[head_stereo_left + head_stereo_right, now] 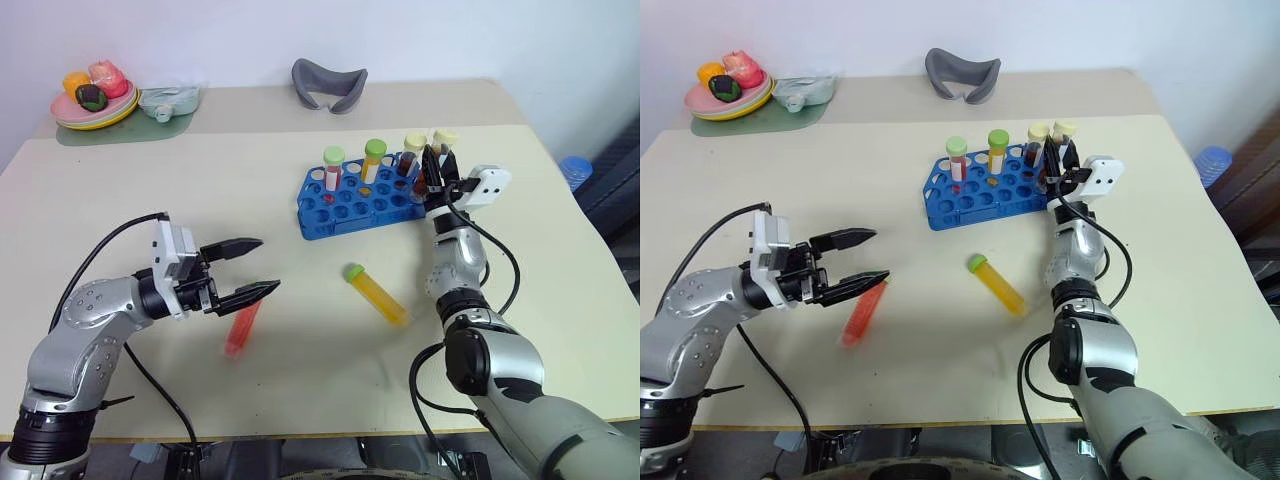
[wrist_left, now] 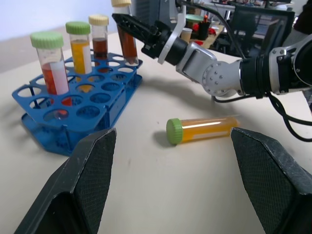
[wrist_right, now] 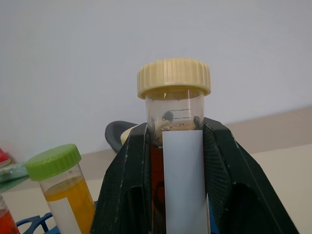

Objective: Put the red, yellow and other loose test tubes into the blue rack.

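Observation:
The blue rack (image 1: 345,215) stands right of the table's middle and holds three capped tubes: a red one (image 1: 333,168), a yellow one (image 1: 373,160) and a dark one (image 1: 412,152). Over the rack's right end my right gripper (image 1: 433,168) is shut on a brown tube with a cream cap (image 3: 173,78), holding it upright. A loose red tube (image 1: 241,330) lies on the table under my left gripper (image 1: 268,264), which hovers open with nothing between its fingers. A yellow tube with a green cap (image 1: 378,296) lies on its side between the two arms.
A plate of toy food (image 1: 93,100) on a green mat and a pale dish (image 1: 165,100) sit at the far left corner. A grey curved object (image 1: 328,83) lies at the back. A blue bottle cap (image 1: 575,168) shows beyond the table's right edge.

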{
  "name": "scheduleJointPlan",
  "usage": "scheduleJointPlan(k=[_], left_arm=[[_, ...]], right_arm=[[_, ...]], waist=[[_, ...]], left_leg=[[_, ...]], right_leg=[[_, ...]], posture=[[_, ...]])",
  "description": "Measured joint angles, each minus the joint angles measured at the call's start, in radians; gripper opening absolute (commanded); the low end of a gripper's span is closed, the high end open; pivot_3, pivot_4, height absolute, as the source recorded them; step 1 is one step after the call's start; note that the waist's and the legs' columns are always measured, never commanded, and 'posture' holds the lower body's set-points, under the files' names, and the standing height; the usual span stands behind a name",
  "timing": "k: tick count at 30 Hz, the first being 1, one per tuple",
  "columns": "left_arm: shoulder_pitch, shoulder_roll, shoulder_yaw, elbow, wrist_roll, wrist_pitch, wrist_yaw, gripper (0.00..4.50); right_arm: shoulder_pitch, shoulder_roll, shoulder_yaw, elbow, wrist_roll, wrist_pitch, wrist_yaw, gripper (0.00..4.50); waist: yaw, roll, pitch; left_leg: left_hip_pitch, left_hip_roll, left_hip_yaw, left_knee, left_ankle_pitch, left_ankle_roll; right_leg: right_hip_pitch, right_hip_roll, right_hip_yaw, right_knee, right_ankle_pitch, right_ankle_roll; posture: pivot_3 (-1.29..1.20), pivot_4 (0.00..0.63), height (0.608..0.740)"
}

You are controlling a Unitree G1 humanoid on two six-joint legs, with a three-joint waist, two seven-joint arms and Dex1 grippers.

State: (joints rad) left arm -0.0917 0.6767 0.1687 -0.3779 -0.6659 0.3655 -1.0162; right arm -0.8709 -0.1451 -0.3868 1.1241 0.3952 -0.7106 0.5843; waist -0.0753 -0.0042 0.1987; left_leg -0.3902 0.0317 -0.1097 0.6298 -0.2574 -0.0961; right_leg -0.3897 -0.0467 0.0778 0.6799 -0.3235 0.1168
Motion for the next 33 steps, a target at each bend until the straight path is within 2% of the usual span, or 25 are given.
scheduleJointPlan(k=[1,5,18,21,28,33], left_arm=[[0.000,0.000,0.002,0.000,0.000,0.000,0.000,3.84],[0.000,0.000,0.003,0.000,-0.001,0.001,0.000,3.84],[-0.007,-0.009,0.001,0.001,0.000,0.001,0.003,3.84],[-0.016,-0.010,0.000,0.003,0.000,0.001,0.000,3.84],[-0.006,-0.016,-0.005,0.004,0.001,0.001,-0.003,3.84],[-0.008,-0.029,-0.024,0.004,0.002,0.000,-0.002,3.84]], right_arm=[[0.000,0.000,-0.001,0.002,-0.001,-0.001,-0.003,2.14],[0.030,0.012,-0.001,0.019,-0.009,-0.003,-0.022,4.17],[0.091,0.013,0.032,-0.066,-0.046,0.019,-0.049,4.17],[0.139,0.005,0.062,-0.154,-0.062,0.116,-0.070,4.17],[0.319,-0.063,0.122,-0.598,-0.035,0.492,-0.096,4.17],[0.354,-0.133,0.139,-0.790,-0.022,0.742,-0.143,4.17]], waist=[[0.000,0.000,0.000],[0.000,0.000,0.000],[0.000,0.000,0.000],[0.002,0.000,0.000],[0.005,0.001,0.000],[0.004,0.001,0.000]], left_leg=[[0.000,0.000,0.000,0.000,0.000,0.000],[0.000,0.000,0.000,-0.001,0.000,0.000],[0.000,0.000,0.000,-0.001,0.000,0.000],[0.000,0.000,0.000,-0.001,0.000,0.000],[-0.001,0.000,0.000,0.000,0.000,0.000],[-0.001,0.000,0.000,-0.001,0.000,0.000]], right_leg=[[0.000,0.000,0.000,0.000,0.000,0.000],[0.000,0.000,0.000,0.000,0.000,0.000],[0.000,0.000,0.000,0.000,0.000,0.000],[0.000,0.000,0.000,0.000,0.000,0.000],[-0.001,0.000,0.000,0.000,0.000,0.000],[-0.001,0.000,0.000,0.000,0.000,0.000]], posture=[[0.00,0.150,0.740],[0.00,0.150,0.740],[0.00,0.150,0.740],[0.00,0.150,0.740],[0.00,0.150,0.740],[0.00,0.150,0.740]])
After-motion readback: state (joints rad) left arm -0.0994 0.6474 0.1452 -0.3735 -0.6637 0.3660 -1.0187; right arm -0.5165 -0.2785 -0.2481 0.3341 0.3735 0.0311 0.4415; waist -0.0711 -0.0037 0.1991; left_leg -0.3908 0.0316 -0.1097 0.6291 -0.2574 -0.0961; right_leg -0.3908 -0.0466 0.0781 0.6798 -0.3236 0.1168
